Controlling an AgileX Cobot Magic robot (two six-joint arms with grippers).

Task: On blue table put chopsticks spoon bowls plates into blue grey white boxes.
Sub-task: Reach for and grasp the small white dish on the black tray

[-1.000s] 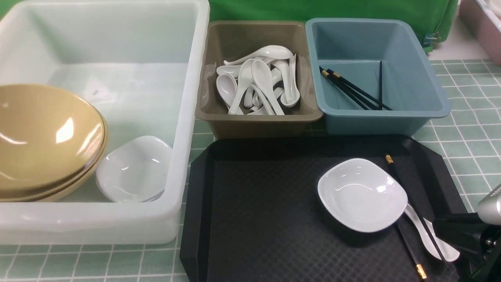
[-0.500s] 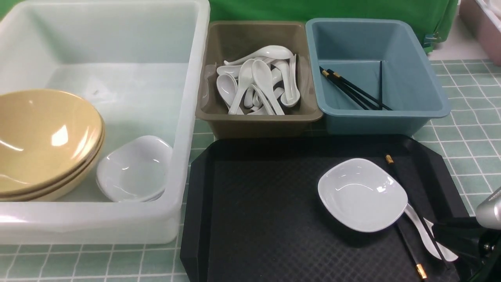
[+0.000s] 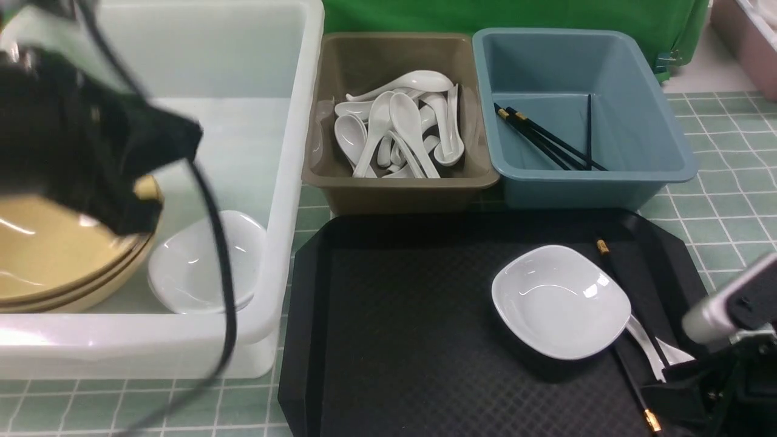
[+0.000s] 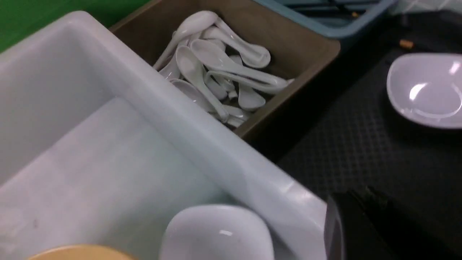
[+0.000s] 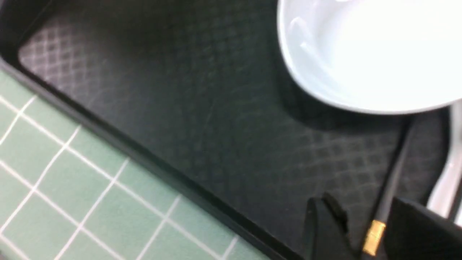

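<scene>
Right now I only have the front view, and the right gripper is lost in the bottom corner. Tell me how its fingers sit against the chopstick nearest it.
Observer: In the right wrist view the right gripper is open, one finger either side of the chopstick at its gold band, with a gap on both sides.
Operator: Check the spoon is not between them too.
Observer: It is not. The spoon runs outside the gap, passing behind one finger.

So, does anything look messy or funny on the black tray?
Yes. The small glossy white dish sits on top of a white soup spoon and a black gold-banded chopstick, so it probably isn't flat on the black textured tray. Another black chopstick lies across the spoon.
</scene>
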